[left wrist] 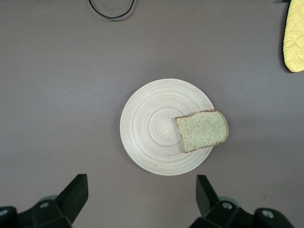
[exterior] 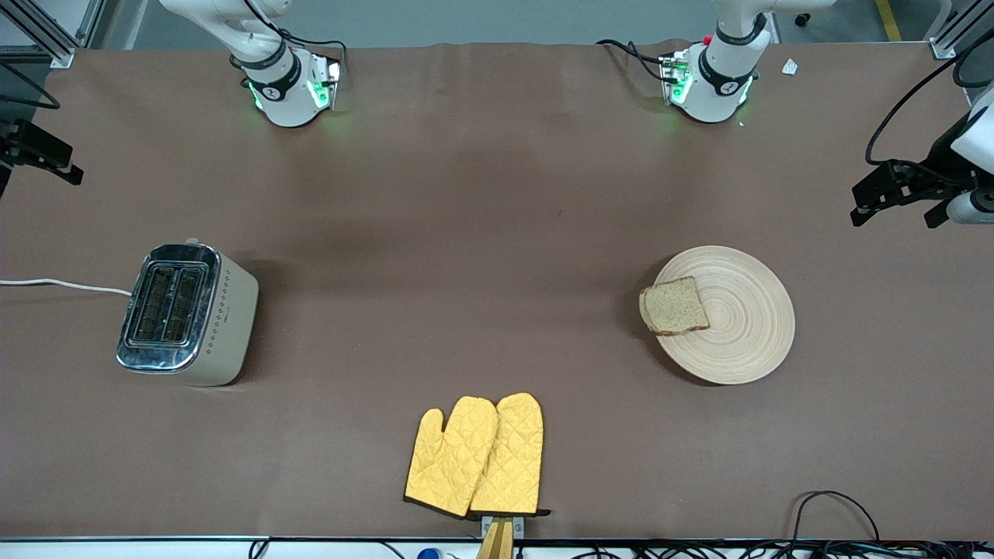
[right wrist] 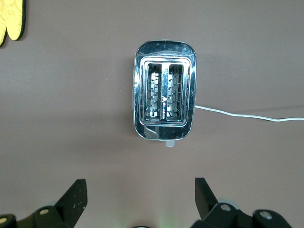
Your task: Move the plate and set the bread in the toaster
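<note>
Two white arms with rounded bases are seen, each ringed by a black band and lit green at the foot. Black cables are run to both bases, and a red button is set on the left arm's base. The left gripper [left wrist: 140, 195] and the right gripper [right wrist: 138, 197] are built in black, with wedge-shaped fingers and small silver screws at the knuckles.

Brown bread [exterior: 674, 306] overhangs wooden plate [exterior: 738, 326]; cream toaster [exterior: 186, 314] upright, empty.
</note>
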